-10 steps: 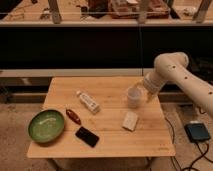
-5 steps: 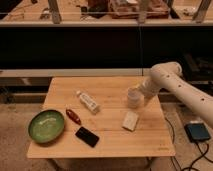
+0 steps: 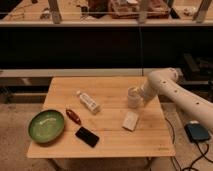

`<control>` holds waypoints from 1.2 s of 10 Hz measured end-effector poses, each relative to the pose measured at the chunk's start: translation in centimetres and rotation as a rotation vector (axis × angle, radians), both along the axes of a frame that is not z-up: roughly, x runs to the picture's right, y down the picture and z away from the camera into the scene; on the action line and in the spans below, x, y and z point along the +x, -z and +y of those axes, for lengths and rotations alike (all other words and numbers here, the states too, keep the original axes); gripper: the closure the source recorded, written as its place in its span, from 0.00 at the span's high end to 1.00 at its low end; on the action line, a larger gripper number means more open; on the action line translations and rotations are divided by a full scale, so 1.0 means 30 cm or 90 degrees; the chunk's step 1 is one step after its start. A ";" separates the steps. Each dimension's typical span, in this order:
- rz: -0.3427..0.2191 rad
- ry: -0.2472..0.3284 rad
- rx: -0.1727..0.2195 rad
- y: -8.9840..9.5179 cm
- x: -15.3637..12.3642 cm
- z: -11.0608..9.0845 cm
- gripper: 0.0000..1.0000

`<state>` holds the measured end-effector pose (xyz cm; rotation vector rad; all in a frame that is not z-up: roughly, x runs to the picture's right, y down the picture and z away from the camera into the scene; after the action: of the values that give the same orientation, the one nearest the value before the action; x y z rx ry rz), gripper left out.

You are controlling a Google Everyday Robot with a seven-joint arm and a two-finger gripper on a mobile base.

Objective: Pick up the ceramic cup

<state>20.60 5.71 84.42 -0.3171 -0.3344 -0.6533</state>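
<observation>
Front left on the table (image 3: 112, 85) sits the green bowl (image 3: 46, 126). Farther back, to the right, the ceramic cup (image 3: 133, 97) stands upright behind the pale block (image 3: 131, 120) — the gripper (image 3: 143, 96) is just at its right side; spread or closed, I cannot tell.

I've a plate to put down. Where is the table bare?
Bare: back-left corner behind the bottle; front-right corner beside the block. Crowded: front left, with bowl, red item and phone. The gripper is at the cup, near the back-right edge.
</observation>
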 end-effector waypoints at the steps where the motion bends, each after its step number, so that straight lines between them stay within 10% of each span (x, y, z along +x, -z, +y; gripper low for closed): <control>1: 0.008 0.001 -0.007 -0.031 -0.003 0.015 0.65; 6: 0.035 0.020 -0.027 -0.137 -0.033 0.076 0.51; 9: 0.036 0.023 -0.002 -0.061 -0.050 0.000 0.21; 12: 0.027 0.019 0.027 0.025 -0.051 -0.076 0.18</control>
<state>19.08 3.43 83.68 -0.2957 -0.2751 -0.6807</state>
